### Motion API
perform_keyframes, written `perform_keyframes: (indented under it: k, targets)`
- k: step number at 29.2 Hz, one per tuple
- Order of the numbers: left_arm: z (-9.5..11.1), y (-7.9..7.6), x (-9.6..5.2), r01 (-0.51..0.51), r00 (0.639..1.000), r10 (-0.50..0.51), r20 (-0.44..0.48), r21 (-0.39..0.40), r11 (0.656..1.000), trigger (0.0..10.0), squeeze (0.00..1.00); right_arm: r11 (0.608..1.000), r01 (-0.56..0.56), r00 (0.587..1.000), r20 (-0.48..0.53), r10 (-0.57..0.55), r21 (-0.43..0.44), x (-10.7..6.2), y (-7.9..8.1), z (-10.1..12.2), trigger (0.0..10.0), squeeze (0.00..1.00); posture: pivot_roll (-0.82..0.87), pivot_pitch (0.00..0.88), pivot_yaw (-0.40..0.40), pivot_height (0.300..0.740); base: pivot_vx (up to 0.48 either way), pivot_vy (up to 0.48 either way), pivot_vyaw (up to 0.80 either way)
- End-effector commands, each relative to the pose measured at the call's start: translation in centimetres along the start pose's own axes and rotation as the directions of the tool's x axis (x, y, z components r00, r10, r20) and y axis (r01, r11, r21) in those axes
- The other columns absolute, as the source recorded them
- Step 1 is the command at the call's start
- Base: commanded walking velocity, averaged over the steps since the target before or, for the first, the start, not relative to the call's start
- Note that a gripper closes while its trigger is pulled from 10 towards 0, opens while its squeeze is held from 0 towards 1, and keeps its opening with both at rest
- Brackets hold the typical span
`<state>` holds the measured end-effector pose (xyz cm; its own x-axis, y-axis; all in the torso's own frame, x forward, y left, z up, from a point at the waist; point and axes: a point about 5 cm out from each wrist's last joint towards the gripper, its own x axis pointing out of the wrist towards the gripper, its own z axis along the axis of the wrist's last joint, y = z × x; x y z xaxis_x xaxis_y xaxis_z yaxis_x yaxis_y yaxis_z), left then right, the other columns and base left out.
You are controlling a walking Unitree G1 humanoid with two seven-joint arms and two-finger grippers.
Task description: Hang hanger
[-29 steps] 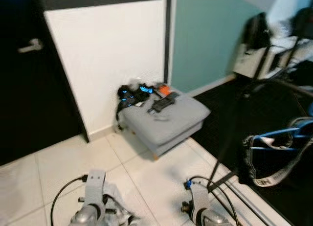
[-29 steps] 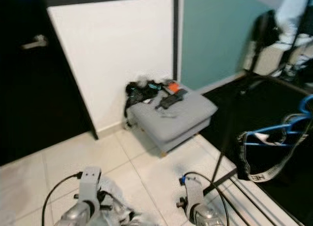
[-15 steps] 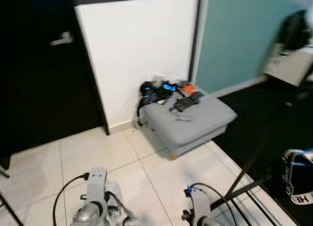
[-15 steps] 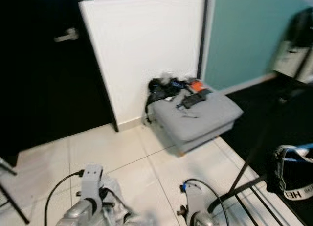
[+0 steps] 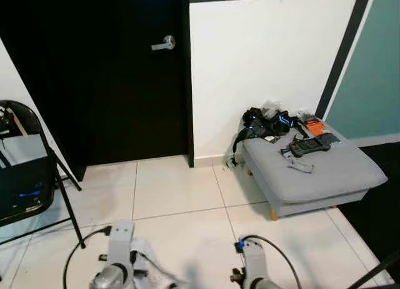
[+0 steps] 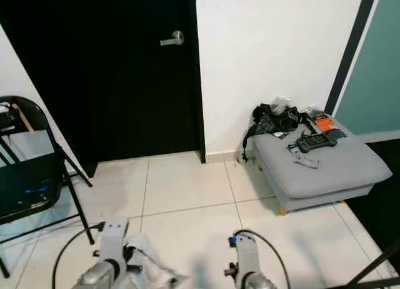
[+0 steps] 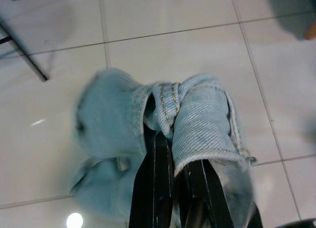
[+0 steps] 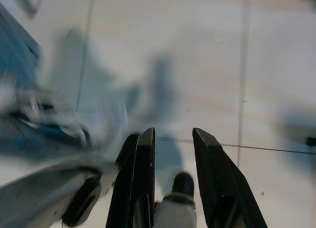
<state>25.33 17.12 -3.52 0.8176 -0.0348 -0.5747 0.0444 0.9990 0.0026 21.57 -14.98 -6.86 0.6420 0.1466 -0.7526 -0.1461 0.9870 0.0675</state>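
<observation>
Carrying a bunched piece of pale denim [image 7: 168,134] low in front of me, I see my left gripper [image 7: 173,154] with its two fingers pressed together on a fold of that cloth, the rest sagging over the white tile floor [image 5: 181,195]. Going from the left: a black folding chair [image 5: 25,176] stands against the wall, then a black door [image 5: 125,76] with a silver handle [image 5: 164,44], then a white wall panel [image 5: 262,57], and on the right a grey footstool [image 5: 312,176] with a tangle of black straps [image 5: 265,123] and a dark handset [image 5: 306,146] on top. My right gripper [image 8: 170,154] hangs over bare tile with its fingers apart and nothing between them. No hanger or rail shows in front of me, so I judge I am facing away from where the hanging happens. To do this well I should stop turning, bring the rail into sight, keep the left clamp firm so the cloth does not slip, and keep the right fingers spread for taking a hanger. Compared with a second ago, the camera has swung left: the blue hanger with its strap and much of the dark stand and the teal wall have slid off the right edge, and the door and chair have come in.
</observation>
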Motion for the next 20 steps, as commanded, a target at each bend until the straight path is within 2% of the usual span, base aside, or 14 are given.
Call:
perform_keyframes:
  k: [1,8,12,20]
  targets:
    - [-0.32,0.29,-0.09,-0.013,1.000,0.013,-0.015,0.005,1.000,10.0,0.00,1.000,-0.004,1.000,0.000,0.004,0.005,0.02,0.29,-0.12,10.0,0.00,-0.02,0.000,0.053,0.740,0.000,0.000,0.80]
    - [-0.50,-0.34,-0.14,0.016,1.000,-0.016,-0.009,-0.006,1.000,10.0,0.00,1.000,-0.005,1.000,-0.003,0.005,0.011,-0.10,0.26,-0.58,10.0,0.00,-0.01,0.000,0.051,0.740,0.000,0.000,0.80]
    - [-0.18,-0.53,-0.06,0.011,1.000,-0.011,0.007,0.021,1.000,10.0,0.00,1.000,-0.008,1.000,-0.004,0.008,0.003,-0.16,0.20,-0.75,10.0,0.00,-0.01,0.000,0.045,0.740,0.000,0.000,0.80]
    - [-0.19,-0.29,-0.07,-0.005,1.000,0.005,0.005,-0.002,1.000,10.0,0.00,1.000,-0.017,1.000,0.011,0.017,-0.002,-0.03,0.41,-0.22,10.0,0.00,0.00,0.000,0.042,0.740,0.000,0.000,0.80]
